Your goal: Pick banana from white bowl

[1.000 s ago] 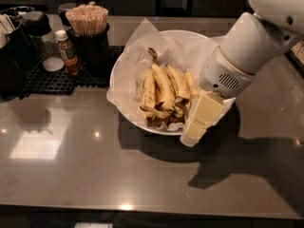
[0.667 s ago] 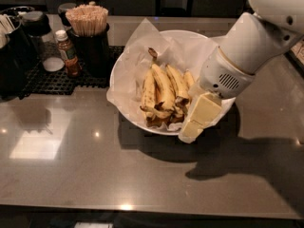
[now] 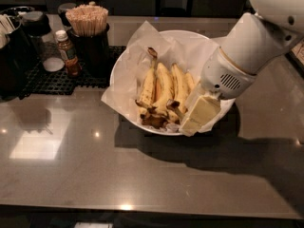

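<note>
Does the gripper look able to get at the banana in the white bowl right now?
Probably yes. The gripper hangs at the white bowl's near right rim, and the banana lies uncovered at the bunch's right, though the other bananas lie close beside it.

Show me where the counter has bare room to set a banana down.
The widest bare stretch of counter runs along the near edge, in front of the white bowl and the black mat. The far left is crowded: cup of sticks, bottle, dark containers. The hand hangs over the bowl's near right rim, beside the bananas.
</note>
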`<state>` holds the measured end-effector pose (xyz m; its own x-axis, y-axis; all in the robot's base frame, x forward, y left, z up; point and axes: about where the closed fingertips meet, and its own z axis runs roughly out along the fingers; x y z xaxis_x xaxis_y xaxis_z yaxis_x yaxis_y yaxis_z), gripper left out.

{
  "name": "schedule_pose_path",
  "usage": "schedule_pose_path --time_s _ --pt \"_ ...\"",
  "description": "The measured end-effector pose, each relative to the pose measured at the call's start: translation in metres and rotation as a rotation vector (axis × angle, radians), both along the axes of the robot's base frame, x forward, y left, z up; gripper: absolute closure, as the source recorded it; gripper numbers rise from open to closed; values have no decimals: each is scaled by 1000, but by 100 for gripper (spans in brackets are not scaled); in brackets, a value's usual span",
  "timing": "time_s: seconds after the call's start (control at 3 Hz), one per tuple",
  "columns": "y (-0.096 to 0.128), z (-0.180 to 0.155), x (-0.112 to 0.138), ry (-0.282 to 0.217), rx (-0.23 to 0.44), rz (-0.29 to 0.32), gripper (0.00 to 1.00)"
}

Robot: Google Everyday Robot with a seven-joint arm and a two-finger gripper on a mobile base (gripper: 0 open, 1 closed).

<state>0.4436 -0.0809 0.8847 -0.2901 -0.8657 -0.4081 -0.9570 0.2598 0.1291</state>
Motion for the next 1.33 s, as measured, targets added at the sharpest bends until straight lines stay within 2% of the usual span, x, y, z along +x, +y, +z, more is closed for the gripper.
schedule_pose_path --time_s 0.33,0.67,1.0,1.33 --pt "0 1 0 -3 2 -2 88" --pt "-1 4 1 -14 7 -3 100" --pt "11 35 3 -80 44 35 100" --pt "10 38 4 -89 48 29 100"
